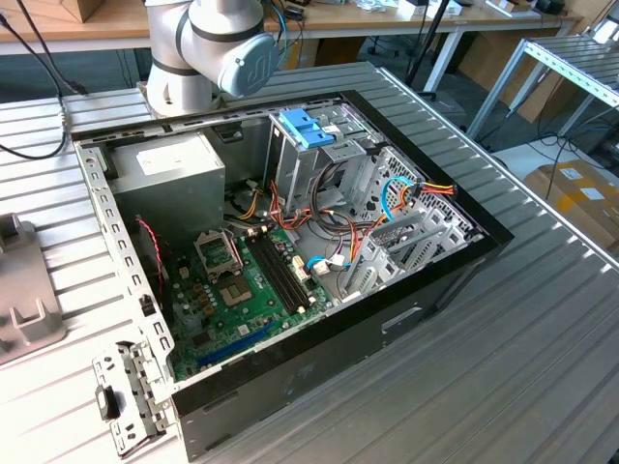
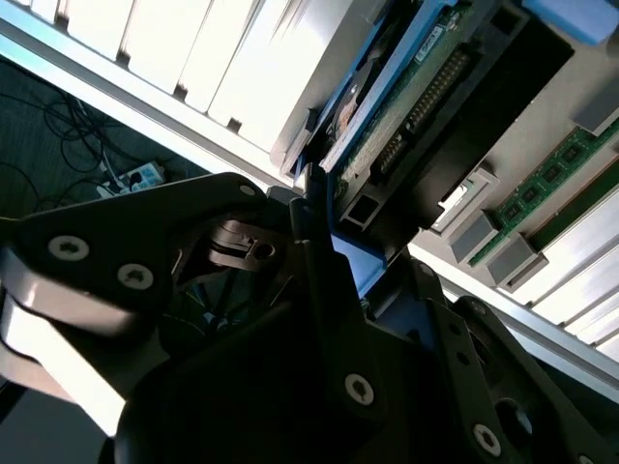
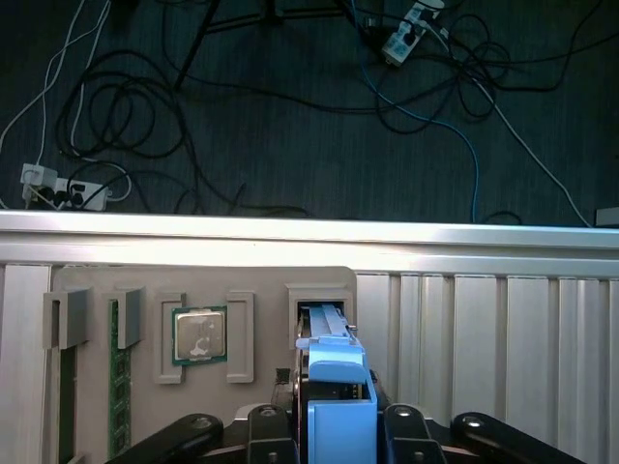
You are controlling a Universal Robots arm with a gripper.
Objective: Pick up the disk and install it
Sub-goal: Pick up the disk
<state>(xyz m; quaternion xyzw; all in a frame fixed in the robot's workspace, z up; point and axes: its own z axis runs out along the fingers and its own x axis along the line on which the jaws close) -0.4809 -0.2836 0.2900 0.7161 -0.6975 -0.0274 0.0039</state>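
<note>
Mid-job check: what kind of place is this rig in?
Likely a robotics lab or workshop: an open computer case on a ribbed metal table, wooden workbenches behind, loose cables on the floor.

An open computer case [image 1: 319, 360] lies on the ribbed table [image 1: 513, 387].

Exterior view sits high and off the arm, angled down on the open black computer case [image 1: 319, 362] lying on the ribbed grey aluminium table [image 1: 503, 367], whole chassis in frame at mid distance. First wrist view peers along the black metal gripper [image 3: 335, 391], close over a flat grey slotted parts tray [image 3: 145, 282], past the table edge to a dark floor [image 3: 290, 164] strewn with cables [image 3: 126, 116]. Second wrist view is closer, tilted, tucked behind the gripper's links. Both wrist views share the tray, the green memory sticks [image 3: 119, 377], table slats and floor cables.
</note>
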